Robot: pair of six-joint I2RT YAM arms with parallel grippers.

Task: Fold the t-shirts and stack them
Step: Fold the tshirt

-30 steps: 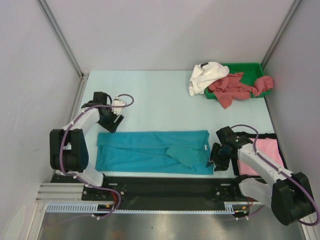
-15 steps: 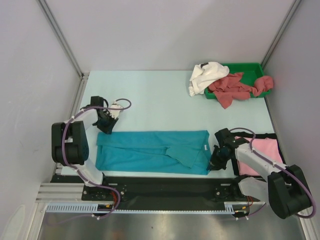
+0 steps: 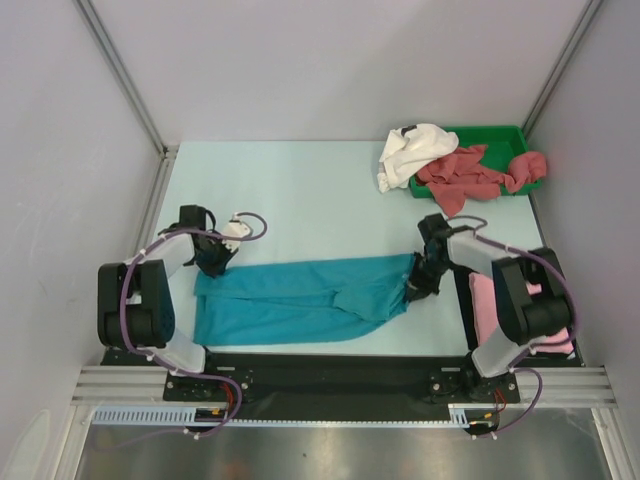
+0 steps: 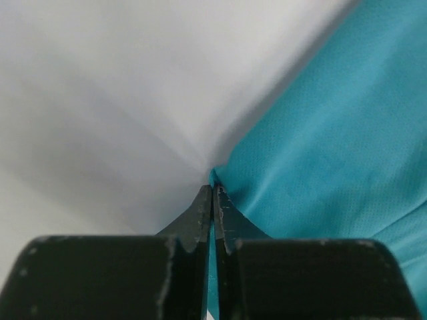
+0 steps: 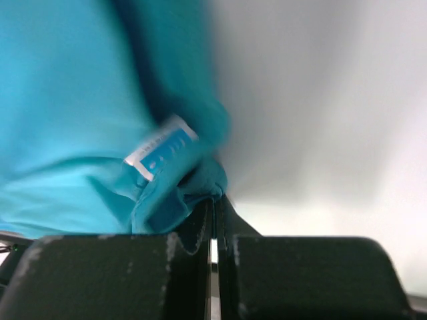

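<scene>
The teal-blue t-shirt (image 3: 310, 300) lies stretched lengthwise along the near edge of the counter (image 3: 320, 200), running from close to the left edge to a little past the middle. It is part-folded, with one flap lying slantwise across its right half.

The left end effector (image 3: 213, 262) is down at the shirt's far left corner. In the left wrist view its two fingers are pressed together, and a thin fold of teal cloth is pinched between the tips, so it is clamped on the cloth's edge. The cloth fans away from the tips to the right, with pale counter to the left.

The right end effector (image 3: 420, 285) is at the shirt's right end, where the cloth narrows into a bunch and looks drawn up off the surface. The right wrist view is blurred. It still shows the fingers closed tight, with a crumpled lump of teal fabric caught at their tips. A small white-and-blue label (image 5: 160, 150) sits on the cloth just beside the grip.

At the far right corner of the counter stands a green tray (image 3: 510, 135). A white t-shirt (image 3: 412, 150) hangs crumpled over the tray's left rim and onto the counter. The dusty-red t-shirts (image 3: 470, 178) are heaped in the tray and spill over its near and right rims.

A light pink t-shirt (image 3: 484, 305) lies by the near right corner, partly hidden under the right arm
</scene>
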